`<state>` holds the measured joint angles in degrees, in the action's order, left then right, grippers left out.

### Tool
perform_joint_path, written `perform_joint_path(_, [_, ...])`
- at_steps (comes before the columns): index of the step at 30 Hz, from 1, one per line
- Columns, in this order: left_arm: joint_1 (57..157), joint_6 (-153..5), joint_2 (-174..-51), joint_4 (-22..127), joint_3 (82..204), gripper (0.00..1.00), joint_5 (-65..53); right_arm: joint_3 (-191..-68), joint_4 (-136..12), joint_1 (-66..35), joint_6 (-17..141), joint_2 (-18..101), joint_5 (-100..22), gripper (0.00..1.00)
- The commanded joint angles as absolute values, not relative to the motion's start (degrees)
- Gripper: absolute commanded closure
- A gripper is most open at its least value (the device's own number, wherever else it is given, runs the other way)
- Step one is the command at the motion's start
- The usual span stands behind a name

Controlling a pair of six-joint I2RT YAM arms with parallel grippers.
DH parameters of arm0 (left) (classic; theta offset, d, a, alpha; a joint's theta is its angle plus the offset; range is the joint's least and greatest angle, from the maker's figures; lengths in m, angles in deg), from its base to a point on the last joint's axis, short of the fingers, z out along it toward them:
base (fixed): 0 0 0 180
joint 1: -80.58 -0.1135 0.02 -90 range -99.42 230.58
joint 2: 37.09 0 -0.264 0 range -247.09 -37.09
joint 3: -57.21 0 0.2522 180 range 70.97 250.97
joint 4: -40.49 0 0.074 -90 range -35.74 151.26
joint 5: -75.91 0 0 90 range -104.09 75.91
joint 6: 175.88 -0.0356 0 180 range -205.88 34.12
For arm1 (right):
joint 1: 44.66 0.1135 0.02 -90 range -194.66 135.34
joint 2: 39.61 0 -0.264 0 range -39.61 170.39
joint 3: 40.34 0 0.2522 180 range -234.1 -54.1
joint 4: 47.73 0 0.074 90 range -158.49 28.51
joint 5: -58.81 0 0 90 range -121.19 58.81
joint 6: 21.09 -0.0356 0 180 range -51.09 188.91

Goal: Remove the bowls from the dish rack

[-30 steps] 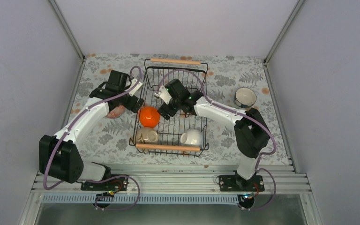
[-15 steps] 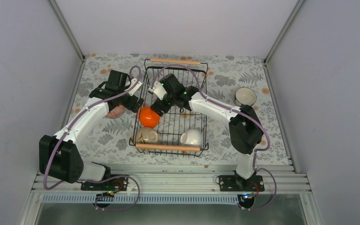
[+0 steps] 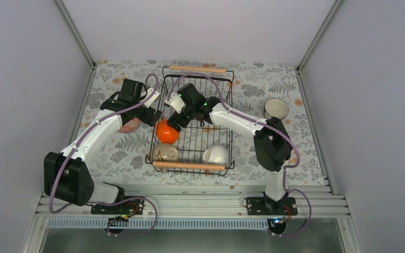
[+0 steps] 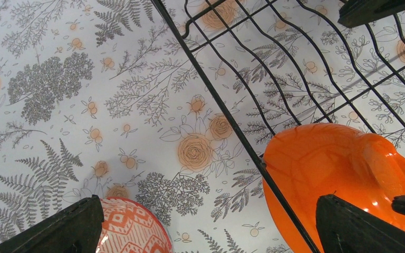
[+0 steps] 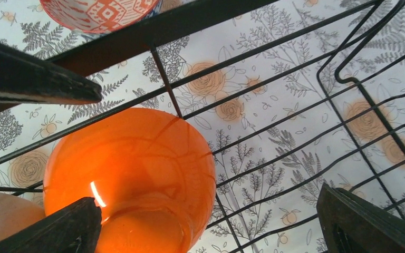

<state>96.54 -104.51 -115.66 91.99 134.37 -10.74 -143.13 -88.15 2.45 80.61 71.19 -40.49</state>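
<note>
The black wire dish rack (image 3: 222,108) with two wooden handles holds an upturned orange bowl (image 3: 167,133), a beige bowl (image 3: 166,153) and a white bowl (image 3: 216,154). My right gripper (image 3: 176,120) hangs open inside the rack just above the orange bowl (image 5: 132,174), which sits toward its left finger, untouched. The beige bowl (image 5: 0,216) shows at that view's corner. My left gripper (image 3: 152,117) is open and empty, hovering outside the rack's left wall (image 4: 232,121). Below it on the table lies a red-and-white patterned bowl (image 4: 132,232); the orange bowl (image 4: 337,174) lies beyond the wire. A dark bowl with white inside (image 3: 276,109) stands on the table to the right.
The floral tablecloth (image 3: 116,153) covers the table between grey walls. The patterned bowl (image 3: 131,125) lies close to the rack's left side, partly under my left arm. A dark pointed bar (image 5: 31,79) crosses the upper left of the right wrist view.
My right gripper has moved slightly left and hangs over the orange bowl. The left arm and all bowls have stayed put.
</note>
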Motion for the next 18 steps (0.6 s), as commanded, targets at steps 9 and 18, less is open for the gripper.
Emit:
perform_joint_path(9, [95.83, -104.45, -113.58, 90.82, 133.43, 0.00, -10.53, -141.93, -86.17, 3.76, 81.43, 73.51, -37.10, 0.00])
perform_joint_path(18, [95.69, -104.41, -113.21, 91.08, 133.55, 0.00, -9.75, -136.72, -85.04, 3.77, 82.39, 72.00, -32.18, 0.00])
